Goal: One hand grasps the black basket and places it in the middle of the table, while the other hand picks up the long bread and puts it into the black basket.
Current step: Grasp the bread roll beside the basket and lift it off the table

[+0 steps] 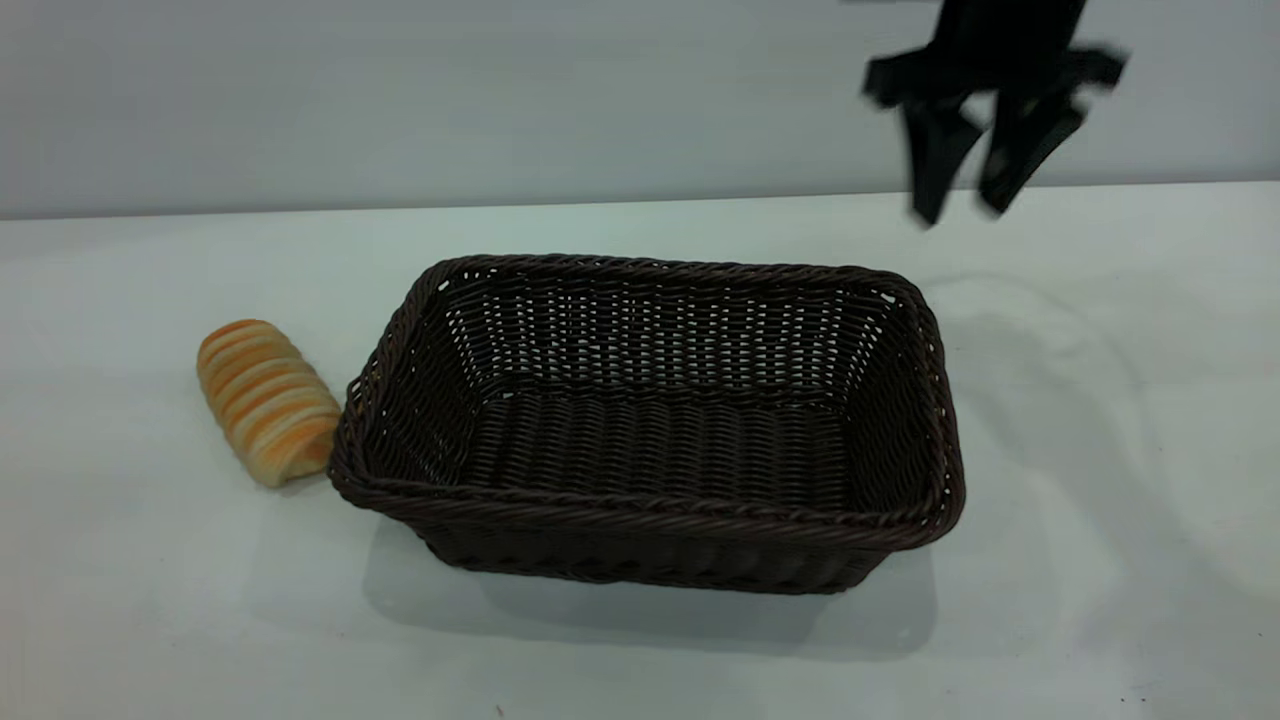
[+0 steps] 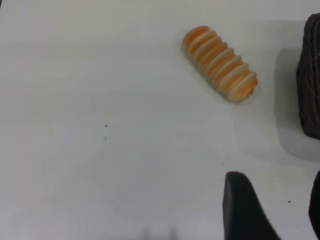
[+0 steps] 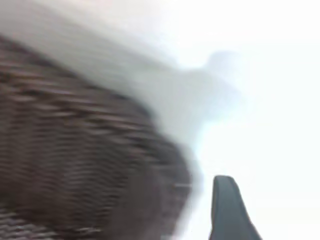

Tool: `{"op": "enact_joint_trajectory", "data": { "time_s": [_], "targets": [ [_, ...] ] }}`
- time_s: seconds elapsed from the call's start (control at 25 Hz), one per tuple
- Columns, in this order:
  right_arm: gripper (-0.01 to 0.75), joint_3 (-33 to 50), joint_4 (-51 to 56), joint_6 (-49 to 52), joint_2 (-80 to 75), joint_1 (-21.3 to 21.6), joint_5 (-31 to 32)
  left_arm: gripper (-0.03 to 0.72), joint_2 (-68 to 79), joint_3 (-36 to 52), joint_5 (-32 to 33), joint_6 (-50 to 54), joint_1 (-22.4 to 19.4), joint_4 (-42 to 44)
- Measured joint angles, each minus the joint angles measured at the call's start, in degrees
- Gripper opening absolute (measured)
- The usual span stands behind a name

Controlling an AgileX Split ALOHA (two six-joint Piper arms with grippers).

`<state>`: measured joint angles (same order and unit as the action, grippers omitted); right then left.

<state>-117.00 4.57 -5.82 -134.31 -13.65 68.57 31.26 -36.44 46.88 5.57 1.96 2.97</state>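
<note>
Exterior view shows one black basket [image 1: 650, 430], one long bread [image 1: 267, 400] and one gripper, all over a single white table [image 1: 1100, 500]. The basket sits upright near the middle of the table with its long side facing the camera, and nothing lies inside it; its woven floor and openwork walls are bare. The long bread lies on its side on the table just beside the basket's left end, close to the braided rim, though whether the two touch cannot be told. The right gripper [image 1: 962, 212] hangs in the air above the table's far right part, beyond and to the right of the basket's far right corner, well clear of the rim; its two fingers point down with a gap between them and hold nothing. Left wrist view shows the same bread [image 2: 220, 63] lying alone on the table [image 2: 100, 125], with a slice of the basket's wall [image 2: 310, 75] at the edge, and the left gripper [image 2: 280, 210] above the table surface apart from the bread, its two dark fingers spread and empty. Right wrist view shows the basket's weave [image 3: 85, 165], blurred, and one finger [image 3: 227, 210] of the right gripper over bare table.
</note>
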Motion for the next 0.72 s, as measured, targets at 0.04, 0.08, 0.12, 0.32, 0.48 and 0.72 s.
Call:
{"op": "enact_joint_trajectory", "data": {
  "time_s": [0.04, 0.08, 0.12, 0.32, 0.48, 0.72],
  "targets": [
    [0.456, -1.1, -2.6, 0.7, 0.2, 0.1, 0.3, 0.358, 0.0, 0.0, -0.1, 0.0, 0.0, 0.0],
    [0.456, -1.7, -4.6, 1.1, 0.7, 0.3, 0.4, 0.358, 0.1, 0.0, -0.1, 0.0, 0.0, 0.0],
    [0.456, -2.0, -6.0, 1.4, 1.4, 0.4, 0.7, 0.358, 0.4, 0.0, -0.1, -0.2, 0.0, 0.0],
    [0.456, -2.0, -8.1, 2.3, 8.0, 0.4, 1.5, 0.358, 8.0, 0.0, -0.8, -0.2, 0.0, 0.0],
    [0.456, 1.5, -8.2, 2.5, 16.5, 0.4, 1.5, 0.358, 18.2, -0.1, -4.7, -0.2, 0.0, 0.0],
    [0.456, 18.7, -8.0, 2.5, 32.7, 0.4, 1.8, 0.358, 34.5, -5.7, -8.2, -0.2, 0.0, -1.8]
  ]
}}
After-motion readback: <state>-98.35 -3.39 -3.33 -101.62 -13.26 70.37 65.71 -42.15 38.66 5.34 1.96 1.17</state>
